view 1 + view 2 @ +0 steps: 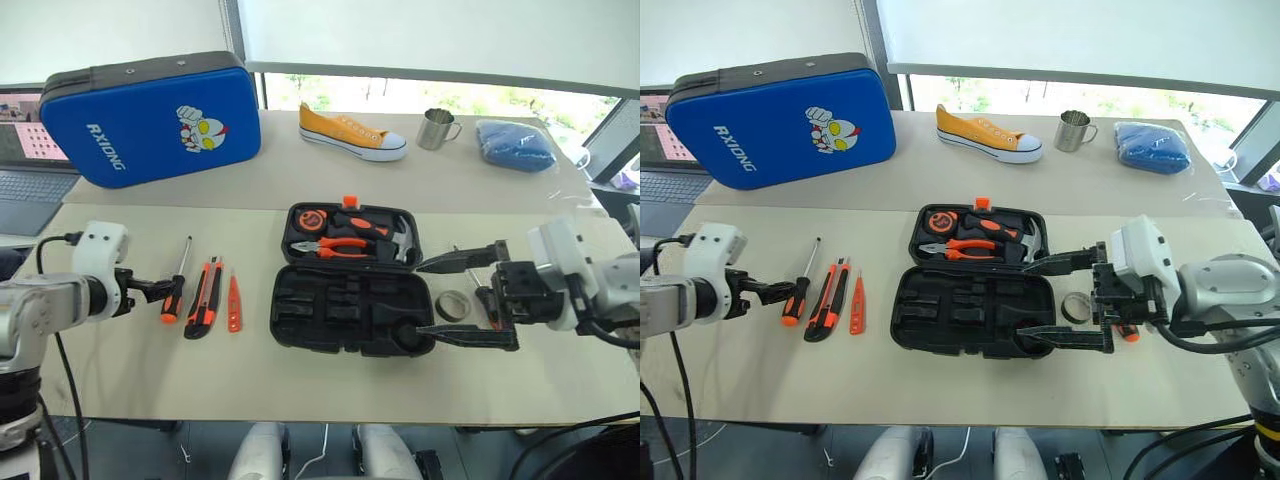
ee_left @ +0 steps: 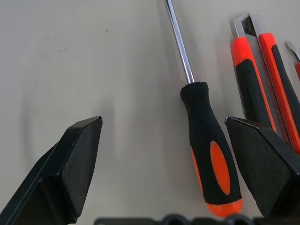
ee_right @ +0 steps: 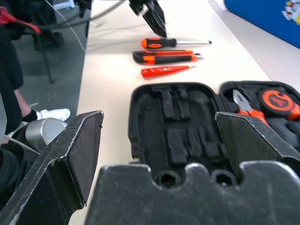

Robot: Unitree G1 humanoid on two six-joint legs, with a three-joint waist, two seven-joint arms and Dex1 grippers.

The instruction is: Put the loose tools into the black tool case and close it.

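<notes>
Left pincer [image 1: 160,291] gapes at screwdriver [image 1: 176,288] beside open case [image 1: 350,312].

Bright daylight from window behind blue case [image 1: 150,118]; soft shadows on table [image 1: 120,370]; my near fingers [image 3: 75,159] blurred.

Black tool case [image 1: 350,300] lies wide open on the bench, near half's slots bare, while a screwdriver [image 1: 176,283], utility knife [image 1: 204,297] and slim orange tester [image 1: 233,301] sit side by side to its left and the tape roll [image 1: 456,305] sits at its right.
</notes>
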